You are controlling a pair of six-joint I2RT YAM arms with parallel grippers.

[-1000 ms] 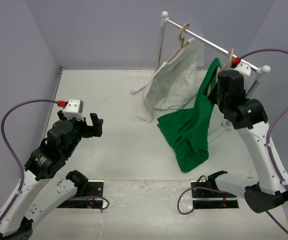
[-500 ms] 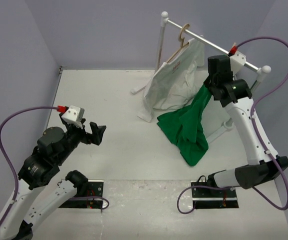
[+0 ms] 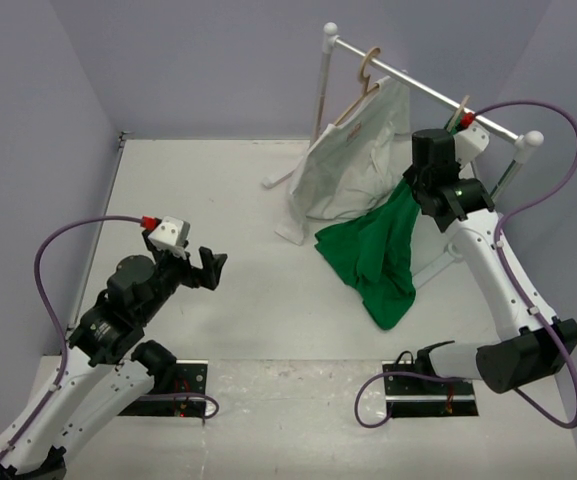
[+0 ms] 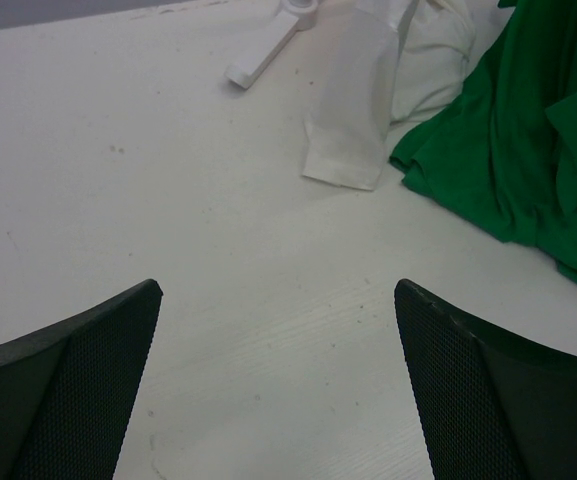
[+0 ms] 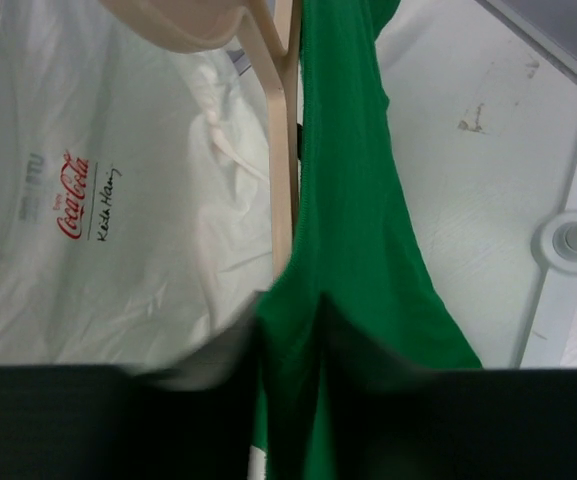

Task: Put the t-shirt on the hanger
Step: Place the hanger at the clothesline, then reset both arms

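The green t-shirt (image 3: 380,255) hangs from my right gripper (image 3: 420,188) down to the table, its lower part crumpled there. The right gripper is shut on a fold of the t-shirt (image 5: 353,200) just under the rail. In the right wrist view the gripper (image 5: 290,315) pinches the cloth right beside a pale wooden arm of the hanger (image 5: 280,150). From above only the hanger's hook (image 3: 461,108) shows on the rail; my wrist hides the rest. My left gripper (image 3: 204,268) is open and empty over the table, far left of the t-shirt (image 4: 528,150); in its own view the gripper (image 4: 278,385) frames bare table.
A white garment with small red print (image 3: 353,150) hangs on a second wooden hanger (image 3: 368,75) from the white rack rail (image 3: 408,75), its hem on the table. It also shows in the right wrist view (image 5: 88,200). The rack's feet (image 4: 263,50) and post base (image 5: 573,240) rest on the table.
My right gripper has moved sideways and slightly lower. My left arm has swung right and toward the near edge, still open.
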